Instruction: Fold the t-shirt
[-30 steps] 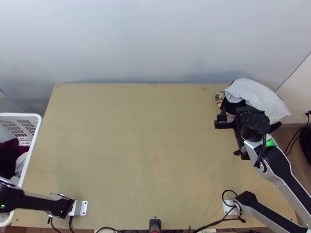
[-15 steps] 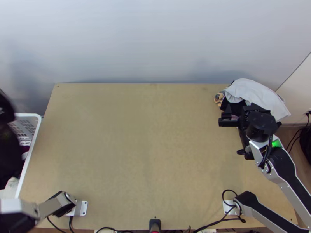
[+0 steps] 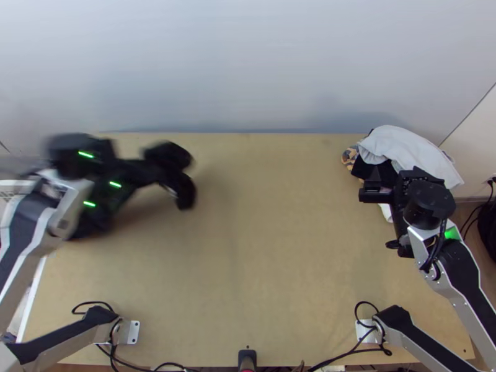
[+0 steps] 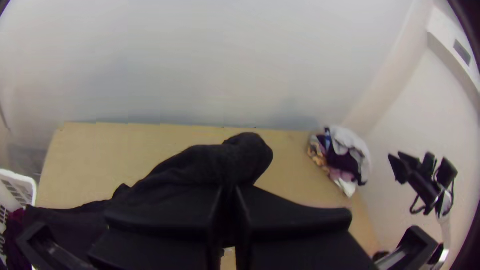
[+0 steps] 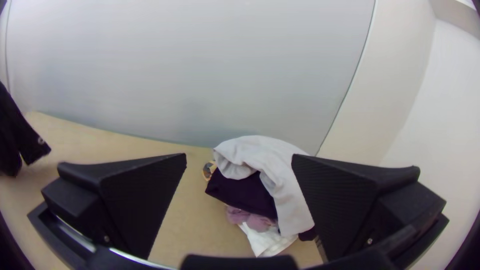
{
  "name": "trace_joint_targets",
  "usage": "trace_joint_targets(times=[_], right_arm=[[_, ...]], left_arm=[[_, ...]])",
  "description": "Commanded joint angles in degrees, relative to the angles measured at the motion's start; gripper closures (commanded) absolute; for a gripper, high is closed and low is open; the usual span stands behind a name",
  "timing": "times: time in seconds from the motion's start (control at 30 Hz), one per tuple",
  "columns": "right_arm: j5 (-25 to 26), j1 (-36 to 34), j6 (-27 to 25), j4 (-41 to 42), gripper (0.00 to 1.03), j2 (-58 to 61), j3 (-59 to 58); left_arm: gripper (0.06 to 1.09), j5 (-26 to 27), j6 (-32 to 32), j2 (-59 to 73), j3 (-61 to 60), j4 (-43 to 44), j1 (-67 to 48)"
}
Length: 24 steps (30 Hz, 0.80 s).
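My left gripper (image 3: pixel 105 186) is blurred over the table's left side in the top view. A black garment (image 3: pixel 168 159), bunched, trails from it toward the table's middle. In the left wrist view the left gripper (image 4: pixel 229 192) has its fingers together on the black garment (image 4: pixel 205 162), which bulges out beyond them and spreads to one side. The black garment (image 5: pixel 19 135) hangs at the edge of the right wrist view. My right gripper (image 3: pixel 376 190) stands open beside the clothes pile at the table's right; the right gripper (image 5: pixel 240 159) has nothing between its fingers.
A pile of clothes (image 3: pixel 406 155), grey, black, patterned and pink, lies at the table's far right corner. A white laundry basket (image 4: pixel 20 185) stands off the table's left edge. The light wooden table (image 3: pixel 266 248) has bare wood between the two arms.
The left arm has swung up out of the basket area and over the table's left side, bringing the black garment. The right gripper has shifted slightly to the right.
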Motion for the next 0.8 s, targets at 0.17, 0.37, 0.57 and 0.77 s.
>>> trace_joint_targets(times=[0.17, 0.37, 0.57, 0.77], right_arm=[[0.01, -3.76, 1.03, -0.53, 0.05, -0.4, -0.2], [-0.08, -5.78, 2.88, -3.43, 0.05, -0.67, -0.55], [-0.43, -6.92, 3.93, -3.6, 0.05, -0.4, -1.69], [-0.6, -7.89, 4.46, -2.46, 0.1, 2.59, -0.55]], left_arm=[[1.05, -3.96, -0.1, 13.37, -5.69, 5.21, -34.29], [1.05, -3.78, -0.97, 23.92, -0.86, 7.15, -45.45], [1.05, -1.93, -2.82, 29.19, 1.69, 7.15, -53.19], [0.31, -1.93, -4.14, 32.62, 10.31, 3.72, -53.89]])
